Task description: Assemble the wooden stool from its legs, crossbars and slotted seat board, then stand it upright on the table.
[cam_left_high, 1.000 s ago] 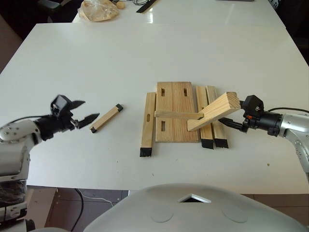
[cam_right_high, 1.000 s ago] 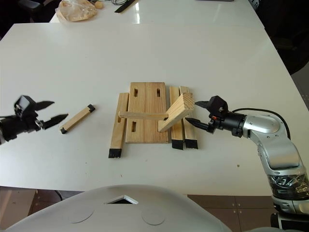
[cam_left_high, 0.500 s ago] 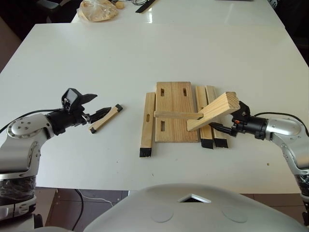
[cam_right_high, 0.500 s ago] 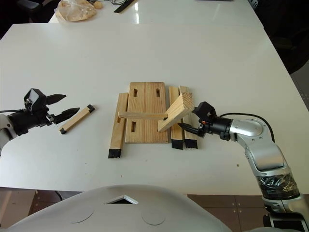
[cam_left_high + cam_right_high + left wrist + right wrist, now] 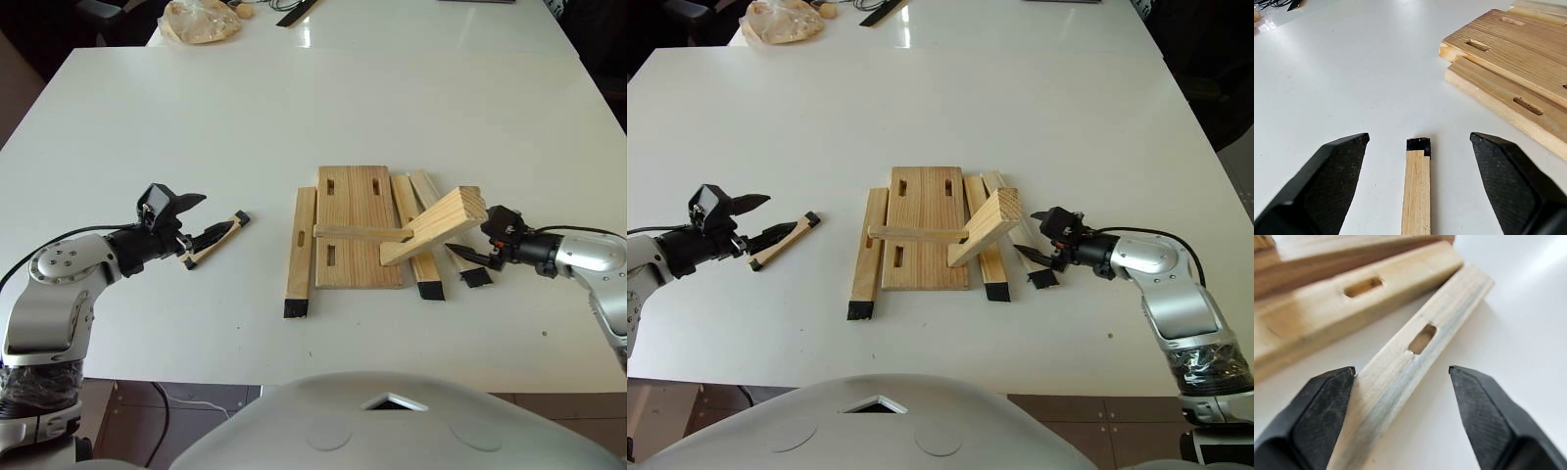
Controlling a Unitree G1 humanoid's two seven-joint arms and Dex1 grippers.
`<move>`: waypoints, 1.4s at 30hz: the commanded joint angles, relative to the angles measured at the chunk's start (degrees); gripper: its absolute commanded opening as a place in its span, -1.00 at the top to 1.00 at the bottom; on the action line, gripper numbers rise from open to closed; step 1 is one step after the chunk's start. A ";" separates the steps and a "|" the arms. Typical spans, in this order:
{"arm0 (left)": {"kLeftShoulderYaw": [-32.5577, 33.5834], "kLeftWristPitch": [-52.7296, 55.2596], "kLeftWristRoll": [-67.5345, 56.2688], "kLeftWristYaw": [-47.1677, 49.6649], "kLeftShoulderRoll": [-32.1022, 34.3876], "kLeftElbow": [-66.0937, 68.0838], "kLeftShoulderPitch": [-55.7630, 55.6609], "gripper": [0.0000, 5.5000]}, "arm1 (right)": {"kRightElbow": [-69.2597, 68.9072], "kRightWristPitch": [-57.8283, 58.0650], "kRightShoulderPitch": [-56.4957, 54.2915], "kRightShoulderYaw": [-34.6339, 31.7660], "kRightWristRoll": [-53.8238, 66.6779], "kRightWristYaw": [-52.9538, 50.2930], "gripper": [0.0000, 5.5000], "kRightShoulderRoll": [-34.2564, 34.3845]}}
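The slotted seat board [image 5: 358, 211] lies flat mid-table, with one leg [image 5: 302, 245] along its left side. Two black-tipped legs [image 5: 413, 245] lie skewed at its right. A thick wooden piece [image 5: 438, 223] leans tilted over them, joined to a thin crossbar [image 5: 355, 233] that runs across the board. My right gripper [image 5: 468, 252] is open, its fingers on either side of the outer leg [image 5: 1415, 347] near its slot. A short crossbar [image 5: 217, 237] lies apart at the left. My left gripper [image 5: 203, 231] is open above that short crossbar [image 5: 1417, 191].
A crumpled bag [image 5: 201, 20] and dark cables [image 5: 294, 8] sit at the table's far edge. The white table [image 5: 323, 108] has free room behind the parts and along its front edge [image 5: 196, 362].
My left gripper moved right until its open fingers were above the short crossbar. The right gripper closed in on the two right-hand legs, whose near ends swung right, then drew back slightly.
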 commanded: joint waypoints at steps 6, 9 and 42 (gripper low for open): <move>0.58 -0.04 0.53 1.62 -1.15 -1.95 2.60 -0.40 | -2.25 8.47 3.59 -2.17 3.47 1.13 -0.30 0.53; 0.65 -0.11 0.62 2.42 -1.64 -2.47 3.50 -0.40 | 0.16 9.07 3.96 -2.52 2.60 0.50 -0.30 0.68; 4.64 2.88 4.83 21.25 -6.76 3.28 -8.45 -0.41 | -1.18 14.61 0.74 -9.23 5.10 -1.04 0.61 0.66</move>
